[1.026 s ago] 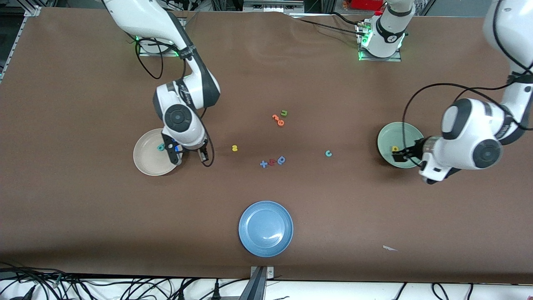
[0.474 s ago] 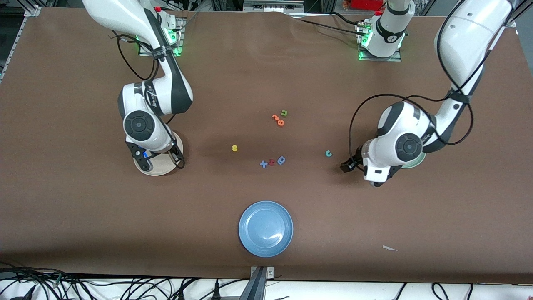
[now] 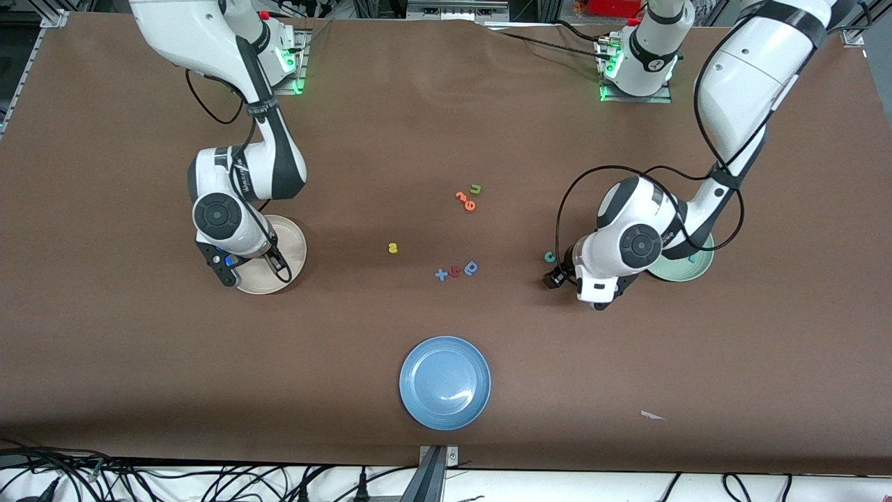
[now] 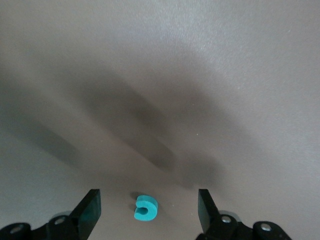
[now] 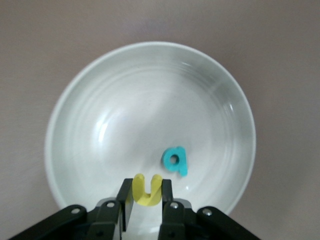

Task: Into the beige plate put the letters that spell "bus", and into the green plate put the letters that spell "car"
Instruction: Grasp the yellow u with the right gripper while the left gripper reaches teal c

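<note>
My right gripper [image 3: 252, 266] [image 5: 147, 194] hangs over the beige plate [image 3: 294, 244] [image 5: 65, 125], shut on the yellow "u" [image 5: 147, 189]. The teal "b" [image 5: 175, 161] lies in that plate. My left gripper [image 3: 555, 270] [image 4: 148, 200] is low over the table, open, its fingers either side of the teal "c" [image 3: 549, 257] [image 4: 145, 208] without touching it. The yellow "s" [image 3: 393, 247] lies on the table between the two plates. The left arm covers part of the green plate [image 3: 690, 270], but a teal letter shows on it.
Two orange letters [image 3: 465, 201] and a green "u" [image 3: 476, 188] lie mid-table, farther from the front camera than the "s". A blue plus, a red letter and a blue letter [image 3: 456, 270] sit in a row nearer. A blue plate [image 3: 444, 382] stands near the front edge.
The left arm swung off the green plate toward the table's middle and came down round the teal "c". The right arm carried the yellow "u" over the middle of the beige plate.
</note>
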You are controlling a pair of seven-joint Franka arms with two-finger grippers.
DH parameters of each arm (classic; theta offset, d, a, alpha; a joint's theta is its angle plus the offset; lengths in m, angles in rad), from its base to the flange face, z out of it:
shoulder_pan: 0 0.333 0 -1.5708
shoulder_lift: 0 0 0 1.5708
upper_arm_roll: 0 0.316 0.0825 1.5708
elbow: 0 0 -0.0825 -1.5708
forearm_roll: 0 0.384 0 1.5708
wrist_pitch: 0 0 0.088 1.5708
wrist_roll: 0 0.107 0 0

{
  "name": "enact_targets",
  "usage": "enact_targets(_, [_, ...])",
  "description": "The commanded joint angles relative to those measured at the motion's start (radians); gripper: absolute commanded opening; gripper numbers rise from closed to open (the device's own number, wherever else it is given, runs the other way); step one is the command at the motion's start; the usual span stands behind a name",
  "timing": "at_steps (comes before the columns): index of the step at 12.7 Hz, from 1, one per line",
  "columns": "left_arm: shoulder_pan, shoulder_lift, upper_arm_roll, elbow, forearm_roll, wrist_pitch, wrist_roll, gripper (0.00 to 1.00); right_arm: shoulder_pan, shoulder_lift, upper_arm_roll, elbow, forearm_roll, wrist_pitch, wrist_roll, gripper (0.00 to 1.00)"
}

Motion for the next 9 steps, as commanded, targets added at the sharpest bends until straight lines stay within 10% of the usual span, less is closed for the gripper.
enact_targets(1, [-0.041, 0.017, 0.037, 0.011, -0.012, 0.028, -0.019, 0.78, 0.006, -0.02, 0.003, -0.018, 0.005, 0.022, 0.0, 1.0])
enact_targets(9, [-0.066, 0.019, 0.037, -0.008, -0.013, 0.016, -0.082, 0.71, 0.011, -0.117, 0.003, 0.239, 0.003, -0.287, -0.139, 1.0])
